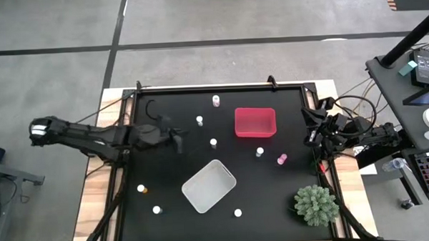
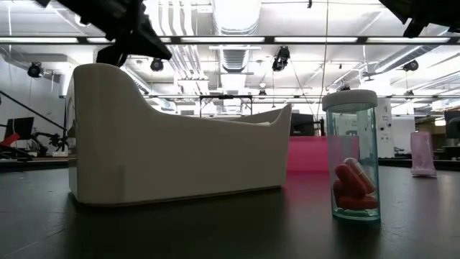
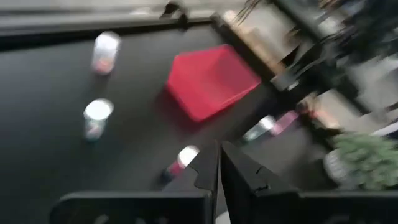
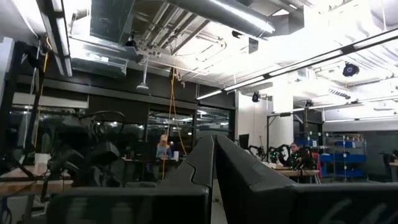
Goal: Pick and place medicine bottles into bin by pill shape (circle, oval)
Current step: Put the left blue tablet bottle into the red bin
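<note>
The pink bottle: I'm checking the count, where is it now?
In the high view the pink bottle stands right of centre on the black table, just right of a white-capped bottle, below the red bin.

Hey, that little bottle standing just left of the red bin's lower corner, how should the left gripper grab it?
Grip the bottle around its cylindrical body just under the white cap, coming straight down from above. It stands upright with open mat all round it, the red bin and white bin both apart from it. The left gripper, fingers shut, sits nearby to its left and must open first.
</note>
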